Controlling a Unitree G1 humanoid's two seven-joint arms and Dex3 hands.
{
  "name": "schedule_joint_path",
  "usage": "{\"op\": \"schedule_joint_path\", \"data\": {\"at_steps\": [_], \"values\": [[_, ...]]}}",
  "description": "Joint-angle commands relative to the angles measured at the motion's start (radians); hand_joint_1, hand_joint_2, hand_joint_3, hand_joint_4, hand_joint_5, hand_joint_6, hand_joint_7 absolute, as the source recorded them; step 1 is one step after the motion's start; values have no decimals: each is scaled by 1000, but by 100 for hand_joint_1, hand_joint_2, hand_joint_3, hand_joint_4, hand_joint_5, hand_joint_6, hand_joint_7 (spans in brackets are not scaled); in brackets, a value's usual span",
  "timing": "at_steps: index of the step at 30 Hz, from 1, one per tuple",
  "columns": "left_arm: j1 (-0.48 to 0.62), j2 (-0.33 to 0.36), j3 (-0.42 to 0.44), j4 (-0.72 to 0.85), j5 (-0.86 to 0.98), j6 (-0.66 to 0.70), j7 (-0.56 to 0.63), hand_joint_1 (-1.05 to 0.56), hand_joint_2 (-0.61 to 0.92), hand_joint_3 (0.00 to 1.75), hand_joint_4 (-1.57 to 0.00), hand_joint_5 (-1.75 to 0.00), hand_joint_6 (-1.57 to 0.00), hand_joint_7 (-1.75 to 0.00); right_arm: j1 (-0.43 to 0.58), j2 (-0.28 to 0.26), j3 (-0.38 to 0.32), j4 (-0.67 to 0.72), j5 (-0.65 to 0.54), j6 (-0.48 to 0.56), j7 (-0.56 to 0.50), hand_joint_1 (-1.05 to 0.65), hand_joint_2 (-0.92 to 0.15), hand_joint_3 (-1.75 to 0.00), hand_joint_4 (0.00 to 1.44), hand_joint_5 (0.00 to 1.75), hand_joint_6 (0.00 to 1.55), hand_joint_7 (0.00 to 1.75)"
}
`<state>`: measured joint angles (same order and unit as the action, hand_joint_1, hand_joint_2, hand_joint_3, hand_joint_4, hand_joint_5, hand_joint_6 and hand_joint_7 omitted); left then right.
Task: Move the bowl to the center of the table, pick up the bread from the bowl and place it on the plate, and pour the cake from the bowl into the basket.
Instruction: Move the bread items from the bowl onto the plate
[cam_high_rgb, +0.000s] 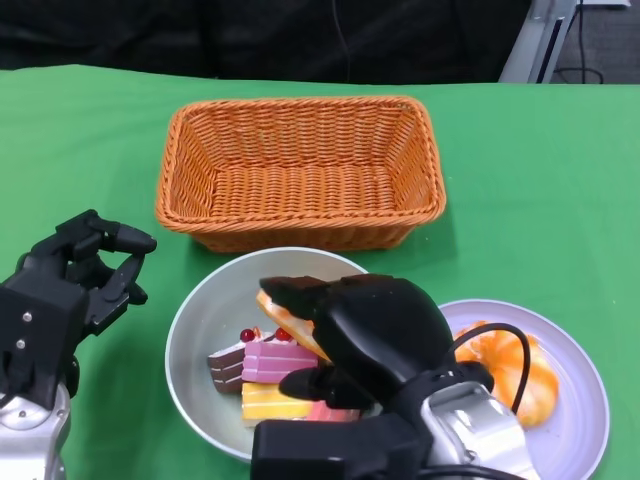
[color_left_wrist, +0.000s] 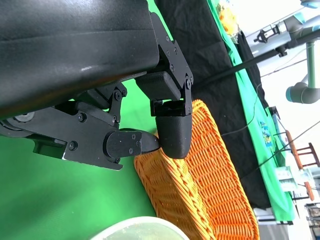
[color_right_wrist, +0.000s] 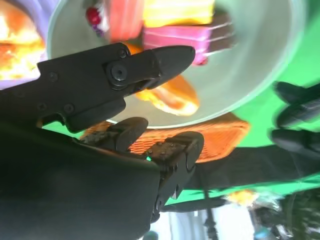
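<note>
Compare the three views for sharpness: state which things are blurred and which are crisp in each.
Head view: basket and bowl crisp. Right wrist view: cake slices and bowl rim blurred, right hand sharper. Left wrist view: left hand and basket weave sharp, bowl rim soft.

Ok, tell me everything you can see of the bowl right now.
The bowl is round, pale grey-green, smooth and matte, and stands upright on the green cloth just in front of the basket, beside the plate. Inside lie cake slices in pink, yellow and brown, with red berries, and a piece of bread. The right hand hangs over its right half, fingers reaching in toward the bread; its near rim is hidden there. The left hand is clear of it.
</note>
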<state>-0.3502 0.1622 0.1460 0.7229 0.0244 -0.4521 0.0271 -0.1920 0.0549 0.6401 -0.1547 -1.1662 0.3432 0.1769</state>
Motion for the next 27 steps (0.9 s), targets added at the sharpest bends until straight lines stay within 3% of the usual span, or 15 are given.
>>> {"op": "schedule_joint_path", "data": {"at_steps": [1, 8, 15, 18, 22, 24, 25, 27], "values": [[1, 18, 6, -18, -1, 12, 11, -11, 92, 39, -80, -140, -77, -113, -20, -15, -1, 48, -29, 10, -54, -73, -92, -16, 46, 0, 39, 0], [-2, 19, 8, -12, -4, 12, 4, -11, 92, 39, -80, -141, -76, -115, -38, -14, 10, 105, -61, 44, -78, -74, -92, -19, 35, 0, 35, 0], [4, 18, 9, -16, -7, 9, 1, -11, 92, 39, -80, -142, -77, -116, -60, -10, 49, 205, -116, 88, -109, -73, -92, -19, 36, 1, 35, 0], [7, 20, 6, -18, -1, 8, 3, -12, 92, 39, -80, -142, -76, -115, -74, -8, 62, 256, -121, 90, -137, -66, -92, -16, 46, 5, 38, 1], [6, 18, 6, -19, -6, 7, -3, -12, 92, 39, -80, -142, -76, -115, -92, -3, 76, 312, -105, 88, -156, -57, -92, -11, 72, 12, 49, 3], [5, 19, 5, -17, -5, 4, -2, -12, 92, 39, -80, -142, -76, -115, -98, -3, 83, 336, -98, 83, -178, -56, -92, -10, 76, 13, 50, 3], [5, 19, 4, -15, -2, 0, -1, -11, 92, 39, -80, -142, -76, -115, -100, -2, 85, 347, -94, 78, -192, -51, -92, -6, 86, 18, 60, 5], [4, 20, 3, -14, 0, 1, -1, -11, 92, 39, -80, -141, -76, -114, -102, -1, 82, 370, -76, 56, -244, -47, -92, -4, 91, 20, 66, 5]]}}
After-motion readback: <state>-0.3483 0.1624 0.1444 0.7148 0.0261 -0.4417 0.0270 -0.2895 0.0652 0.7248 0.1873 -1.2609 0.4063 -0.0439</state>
